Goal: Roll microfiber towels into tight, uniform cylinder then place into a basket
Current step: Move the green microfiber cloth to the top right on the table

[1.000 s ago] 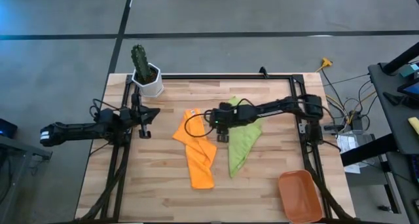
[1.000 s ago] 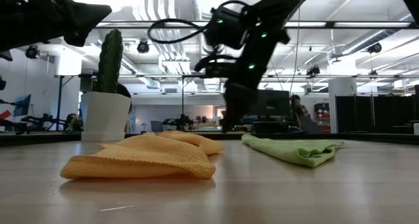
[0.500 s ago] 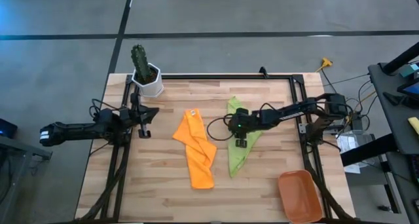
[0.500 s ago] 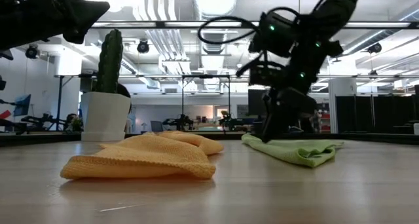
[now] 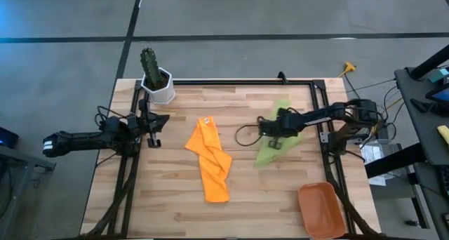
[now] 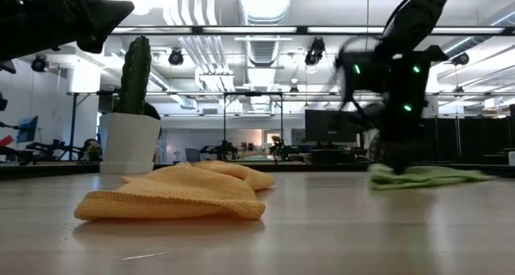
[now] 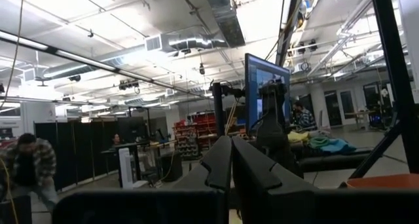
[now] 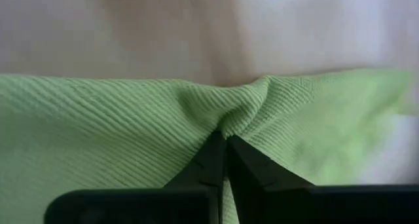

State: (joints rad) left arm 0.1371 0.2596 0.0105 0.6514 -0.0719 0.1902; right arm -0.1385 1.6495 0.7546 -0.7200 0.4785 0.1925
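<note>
The lime green towel (image 5: 279,128) lies crumpled on the right half of the table, with my right gripper (image 5: 274,144) down on it and shut on its cloth (image 8: 98,126). In the low view this gripper (image 6: 396,164) meets the towel (image 6: 430,176) at table level. The orange towel (image 5: 210,159) lies loosely folded at mid-table, touched by neither gripper. The terracotta basket (image 5: 321,209) sits at the near right corner. My left gripper (image 5: 156,132) hangs shut above the table's left edge, its fingers (image 7: 231,160) together and holding nothing. My right gripper pinches a puckered ridge of the green towel (image 8: 241,109) between its two fingertips, close to one edge of the cloth. The fingers slant down onto it from above, coming from the table's right side. The cloth wrinkles toward the pinch, and the rest of the towel lies on the table.
A white pot with a cactus (image 5: 157,78) stands at the far left corner. A black frame rail (image 5: 238,82) runs along the table's far edge and down both sides. Bare wood shows between the two towels and along the near edge.
My right gripper has swept from beside the orange towel toward the table's right edge, sinking and tipping further down, and has taken hold of the green towel. The towel has slid rightward with it and bunched shorter. The orange towel has stayed put.
</note>
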